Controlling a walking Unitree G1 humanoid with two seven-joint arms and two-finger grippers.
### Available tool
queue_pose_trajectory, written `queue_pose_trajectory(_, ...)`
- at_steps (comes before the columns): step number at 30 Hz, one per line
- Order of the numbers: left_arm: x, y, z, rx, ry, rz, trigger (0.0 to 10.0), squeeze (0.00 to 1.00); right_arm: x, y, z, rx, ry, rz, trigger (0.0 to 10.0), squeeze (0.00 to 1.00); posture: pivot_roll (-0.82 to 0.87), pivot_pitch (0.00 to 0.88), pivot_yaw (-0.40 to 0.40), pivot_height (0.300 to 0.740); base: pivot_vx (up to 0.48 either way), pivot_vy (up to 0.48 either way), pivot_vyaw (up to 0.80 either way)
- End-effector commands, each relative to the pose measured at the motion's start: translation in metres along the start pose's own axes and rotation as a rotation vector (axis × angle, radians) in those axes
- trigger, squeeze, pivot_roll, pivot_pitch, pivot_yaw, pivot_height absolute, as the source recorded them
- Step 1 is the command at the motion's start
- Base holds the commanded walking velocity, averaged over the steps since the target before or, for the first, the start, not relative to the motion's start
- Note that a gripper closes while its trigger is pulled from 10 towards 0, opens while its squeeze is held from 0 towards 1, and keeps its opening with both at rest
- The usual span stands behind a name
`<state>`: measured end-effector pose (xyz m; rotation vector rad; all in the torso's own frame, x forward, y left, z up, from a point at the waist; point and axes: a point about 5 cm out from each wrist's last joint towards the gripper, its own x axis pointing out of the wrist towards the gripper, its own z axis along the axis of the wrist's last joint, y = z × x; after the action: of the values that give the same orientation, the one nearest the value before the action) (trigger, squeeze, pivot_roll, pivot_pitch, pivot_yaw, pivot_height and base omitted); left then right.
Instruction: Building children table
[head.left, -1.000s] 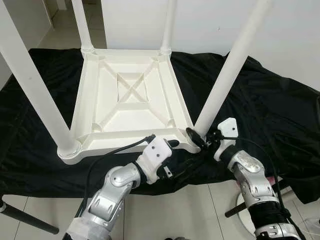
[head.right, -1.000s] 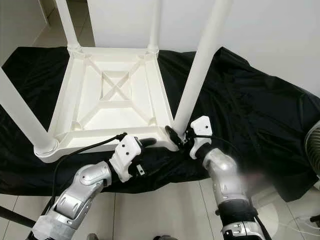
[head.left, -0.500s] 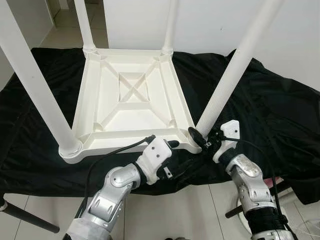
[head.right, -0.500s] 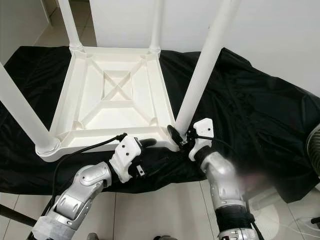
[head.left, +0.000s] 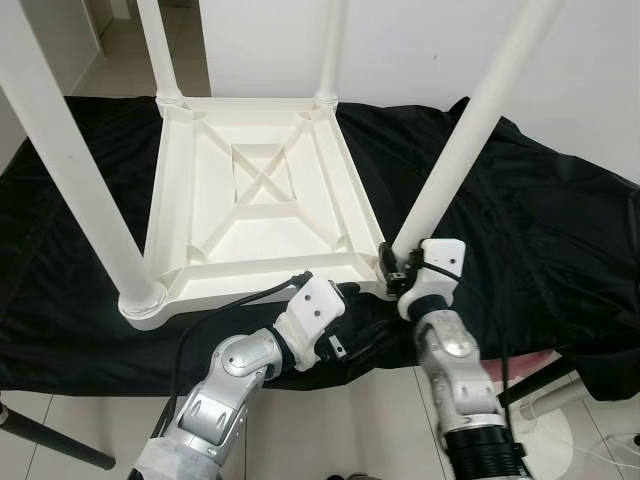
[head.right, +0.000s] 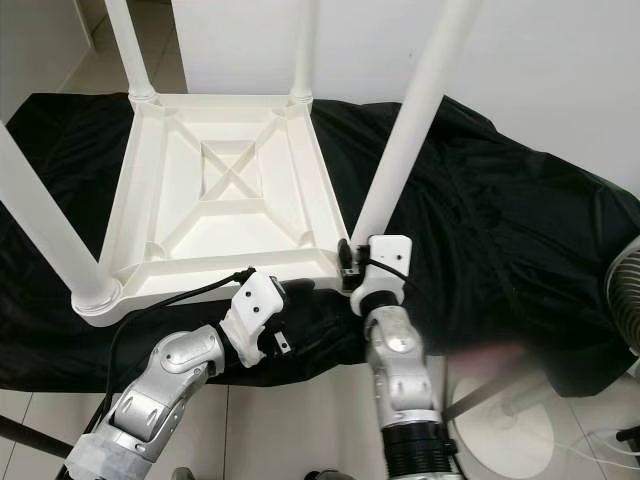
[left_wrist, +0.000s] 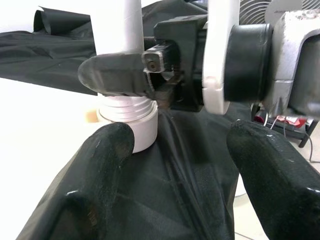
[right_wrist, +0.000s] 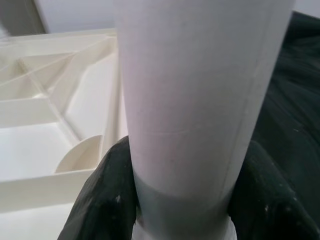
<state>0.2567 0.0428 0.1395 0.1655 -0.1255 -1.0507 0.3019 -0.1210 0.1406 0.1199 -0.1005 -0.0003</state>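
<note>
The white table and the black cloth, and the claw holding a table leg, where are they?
white table (head.left: 262, 215), left eye view, ribbed underside of the top.
black cloth (head.left: 540, 220), left eye view, bare stretch by the table.
right gripper (right_wrist: 180, 200), right wrist view, on the leg between its fingers.

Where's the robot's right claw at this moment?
In the left eye view the right gripper is at the near right corner of the upturned white table, its fingers either side of the base of that corner's leg, above the black cloth.
</note>
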Motion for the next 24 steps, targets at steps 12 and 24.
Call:
queue_pose_trajectory(12, 0.000, -0.003, -0.001, -0.002, 0.004, 0.027, 10.0, 0.00, -0.011, 0.009, -0.002, 0.079, -0.002, 0.122, 10.0, 1.00, -0.04, 0.088, -0.082, 0.740, 0.000, 0.000, 0.00)
queue_pose_trajectory(24, 0.001, 0.000, -0.002, 0.007, 0.013, 0.057, 10.0, 0.00, -0.013, -0.027, -0.008, -0.029, 0.012, 0.309, 10.0, 0.00, -0.04, 0.087, -0.081, 0.740, 0.000, 0.000, 0.00)
